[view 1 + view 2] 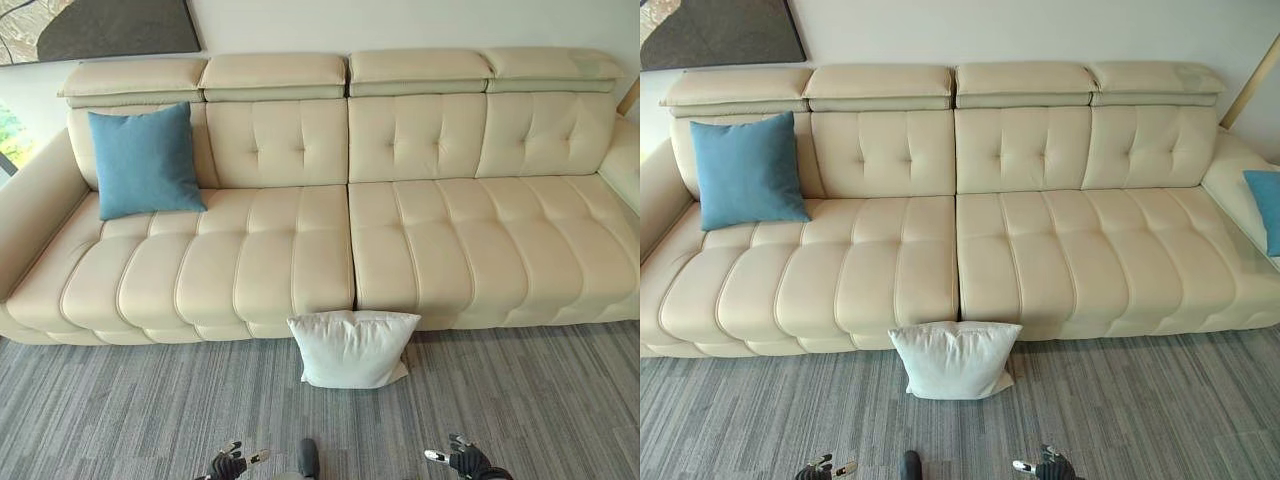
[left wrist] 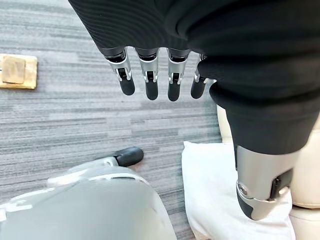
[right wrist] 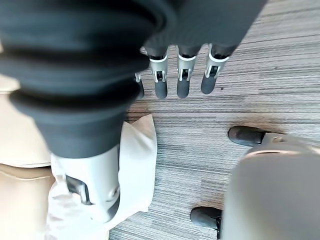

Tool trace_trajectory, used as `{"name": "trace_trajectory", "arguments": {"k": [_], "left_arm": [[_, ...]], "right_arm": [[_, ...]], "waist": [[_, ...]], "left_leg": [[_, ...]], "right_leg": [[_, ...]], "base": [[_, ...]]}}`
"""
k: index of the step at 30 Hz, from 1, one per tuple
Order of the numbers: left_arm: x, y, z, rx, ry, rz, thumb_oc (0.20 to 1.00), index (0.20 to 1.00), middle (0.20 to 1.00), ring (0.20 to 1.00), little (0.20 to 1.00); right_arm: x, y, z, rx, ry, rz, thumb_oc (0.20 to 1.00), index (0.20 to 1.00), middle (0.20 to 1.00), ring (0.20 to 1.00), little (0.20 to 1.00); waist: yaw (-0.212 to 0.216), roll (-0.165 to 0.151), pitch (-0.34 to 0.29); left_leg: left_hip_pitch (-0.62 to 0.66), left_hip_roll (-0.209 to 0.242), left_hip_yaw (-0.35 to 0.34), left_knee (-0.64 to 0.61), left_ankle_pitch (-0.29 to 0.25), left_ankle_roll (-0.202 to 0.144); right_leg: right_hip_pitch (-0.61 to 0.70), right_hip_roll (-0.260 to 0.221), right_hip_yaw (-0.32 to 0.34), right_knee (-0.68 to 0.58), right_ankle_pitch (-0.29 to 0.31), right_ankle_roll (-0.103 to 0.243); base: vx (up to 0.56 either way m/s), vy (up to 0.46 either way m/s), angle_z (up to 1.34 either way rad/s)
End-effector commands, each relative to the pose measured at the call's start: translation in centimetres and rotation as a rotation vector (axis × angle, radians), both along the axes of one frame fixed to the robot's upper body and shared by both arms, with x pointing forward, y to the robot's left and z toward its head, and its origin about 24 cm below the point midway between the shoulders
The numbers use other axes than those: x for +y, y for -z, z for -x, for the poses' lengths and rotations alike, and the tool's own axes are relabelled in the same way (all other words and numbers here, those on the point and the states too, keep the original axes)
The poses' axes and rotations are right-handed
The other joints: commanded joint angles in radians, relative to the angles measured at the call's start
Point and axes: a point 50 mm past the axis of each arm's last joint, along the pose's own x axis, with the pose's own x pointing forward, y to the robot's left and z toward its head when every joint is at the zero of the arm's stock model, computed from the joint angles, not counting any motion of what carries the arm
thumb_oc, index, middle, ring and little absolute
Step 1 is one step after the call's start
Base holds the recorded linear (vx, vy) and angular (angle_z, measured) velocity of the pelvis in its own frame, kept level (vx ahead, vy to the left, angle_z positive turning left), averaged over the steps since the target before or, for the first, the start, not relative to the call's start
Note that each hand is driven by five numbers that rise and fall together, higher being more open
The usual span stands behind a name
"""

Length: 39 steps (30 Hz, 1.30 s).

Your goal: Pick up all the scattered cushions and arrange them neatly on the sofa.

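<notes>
So going left to right: one blue cushion [image 1: 145, 160] is already sitting upright on the sofa [image 1: 300, 250], leaning against the backrest at the far left end, so I'm counting that one as done. In the middle, a white cushion [image 1: 352, 347] is standing on the carpet [image 1: 120, 410], leaning against the sofa's front edge right where the two seat sections are meeting, so that's the obvious one still waiting to be picked up. Over at the far right, a second blue cushion [image 1: 1266, 205] is peeking in on the sofa's right arm or corner; it's cut off by the edge, so I can't tell if it's sitting neatly or needing a fix. The left hand [image 1: 229, 464] is hanging low above the carpet with its fingers [image 2: 147, 82] straight and relaxed, holding nothing, and the right hand [image 1: 466, 460] is doing the same, fingers [image 3: 182, 80] extended and empty. Both are hovering short of the white cushion, one to each side, not touching it. My guess is the job's roughly partway: one placed, one clearly left on the floor, one uncertain, and the next move is probably both hands reaching in for the white one.
</notes>
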Motion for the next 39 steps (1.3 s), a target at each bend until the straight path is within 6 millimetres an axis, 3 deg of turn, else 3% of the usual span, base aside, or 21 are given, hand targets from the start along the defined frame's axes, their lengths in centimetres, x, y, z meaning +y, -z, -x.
{"name": "trace_trajectory", "arguments": {"k": [1,2,3,5,7,13,22,26,34,35,36,38,39], "left_arm": [[-0.1,-0.2,-1.2,-0.022,0.027,-0.007,1.000,1.000,1.000,1.000,1.000],[-0.1,-0.2,-1.2,-0.023,0.027,-0.007,1.000,1.000,1.000,1.000,1.000],[0.1,-0.4,-1.8,-0.037,0.029,-0.013,1.000,1.000,1.000,1.000,1.000],[0.2,-0.5,-1.9,-0.043,0.019,-0.016,1.000,1.000,1.000,1.000,1.000],[0.4,-0.6,-2.3,-0.053,0.022,-0.021,1.000,1.000,1.000,1.000,1.000],[0.3,-0.9,-3.2,-0.073,0.059,-0.032,1.000,1.000,1.000,1.000,1.000],[0.5,-1.0,-3.4,-0.075,0.076,-0.048,1.000,1.000,1.000,1.000,1.000],[0.4,-1.7,-5.2,-0.133,0.107,-0.064,1.000,1.000,1.000,1.000,1.000],[0.1,-2.0,-6.2,-0.157,0.131,-0.077,1.000,1.000,1.000,1.000,1.000],[0.2,-2.3,-7.0,-0.174,0.142,-0.092,1.000,1.000,1.000,1.000,1.000],[0.2,-2.3,-7.0,-0.174,0.142,-0.092,1.000,1.000,1.000,1.000,1.000],[0.4,-3.2,-8.8,-0.223,0.157,-0.115,1.000,1.000,1.000,1.000,1.000],[0.8,-4.7,-11.3,-0.296,0.169,-0.150,1.000,1.000,1.000,1.000,1.000]], "right_arm": [[-0.9,-1.1,-2.4,-0.067,-0.055,0.041,1.000,1.000,1.000,1.000,1.000],[-0.9,-1.1,-2.4,-0.068,-0.055,0.041,1.000,1.000,1.000,1.000,1.000],[-0.7,-1.2,-2.8,-0.084,-0.059,0.036,1.000,1.000,1.000,1.000,1.000],[-0.7,-1.2,-2.8,-0.087,-0.051,0.033,1.000,1.000,1.000,1.000,1.000],[-0.9,-1.1,-2.5,-0.076,-0.045,0.040,1.000,1.000,1.000,1.000,1.000],[-1.3,-1.0,-2.1,-0.058,-0.040,0.051,1.000,1.000,1.000,1.000,1.000],[-1.3,-1.0,-1.9,-0.054,-0.084,0.071,1.000,1.000,1.000,1.000,1.000],[-1.3,-2.1,-4.2,-0.130,-0.149,0.099,1.000,1.000,1.000,1.000,1.000],[-1.4,-3.1,-6.0,-0.188,-0.194,0.137,1.000,1.000,1.000,1.000,1.000],[-1.3,-3.7,-7.3,-0.224,-0.209,0.152,1.000,1.000,1.000,1.000,1.000],[-1.3,-3.7,-7.3,-0.225,-0.209,0.152,1.000,1.000,1.000,1.000,1.000],[-1.3,-5.1,-9.6,-0.299,-0.227,0.174,1.000,1.000,1.000,1.000,1.000],[-1.3,-7.1,-12.6,-0.387,-0.237,0.203,1.000,1.000,1.000,1.000,1.000]], "waist": [[0.013,0.018,0.024],[0.014,0.018,0.024],[0.009,0.021,0.038],[0.004,0.025,0.048],[-0.010,0.026,0.055],[-0.042,0.011,0.073],[-0.041,0.021,0.036],[-0.044,0.030,0.035],[-0.046,0.038,0.031],[-0.048,0.038,0.042],[-0.048,0.038,0.042],[-0.047,0.036,0.072],[-0.048,0.029,0.112]], "left_leg": [[0.016,0.020,-0.062,0.066,-0.137,-0.007],[0.015,0.020,-0.061,0.066,-0.137,-0.007],[0.029,0.017,-0.060,0.061,-0.142,0.004],[0.062,0.017,-0.063,0.042,-0.150,0.010],[0.098,0.012,-0.074,0.017,-0.159,0.007],[0.134,-0.004,-0.098,0.024,-0.186,-0.002],[0.161,0.016,-0.111,0.002,-0.194,-0.020],[0.159,0.027,-0.120,0.002,-0.198,-0.030],[0.169,0.040,-0.122,0.002,-0.211,-0.040],[0.162,0.044,-0.120,0.002,-0.210,-0.043],[0.162,0.044,-0.120,0.002,-0.210,-0.043],[0.130,0.048,-0.115,0.007,-0.202,-0.046],[0.056,0.047,-0.111,0.055,-0.203,-0.048]], "right_leg": [[-0.116,0.011,0.035,0.220,-0.038,0.039],[-0.117,0.010,0.036,0.221,-0.039,0.039],[-0.174,0.011,0.040,0.328,-0.013,0.051],[-0.225,0.013,0.027,0.384,0.003,0.042],[-0.263,0.022,-0.014,0.284,0.014,0.019],[-0.270,0.040,0.012,0.081,0.071,0.023],[-0.199,0.055,0.002,0.030,0.065,0.005],[-0.184,0.066,0.001,0.017,0.051,-0.003],[-0.161,0.076,0.002,0.006,0.029,-0.010],[-0.172,0.078,0.003,0.011,0.027,-0.011],[-0.172,0.079,0.003,0.011,0.027,-0.011],[-0.213,0.080,0.011,0.029,0.027,-0.013],[-0.282,0.080,0.020,0.058,0.032,-0.017]], "base": [[0.01,0.089,-0.16],[0.02,0.126,-0.17],[0.02,0.098,-0.16],[0.09,0.087,-0.09],[0.17,-0.002,0.08],[0.12,-0.047,0.17],[0.14,-0.084,0.09],[0.09,-0.068,0.08],[0.08,-0.042,0.00],[0.04,-0.042,-0.01],[0.00,-0.048,-0.02],[-0.15,-0.037,-0.02],[-0.21,-0.031,-0.04]]}}
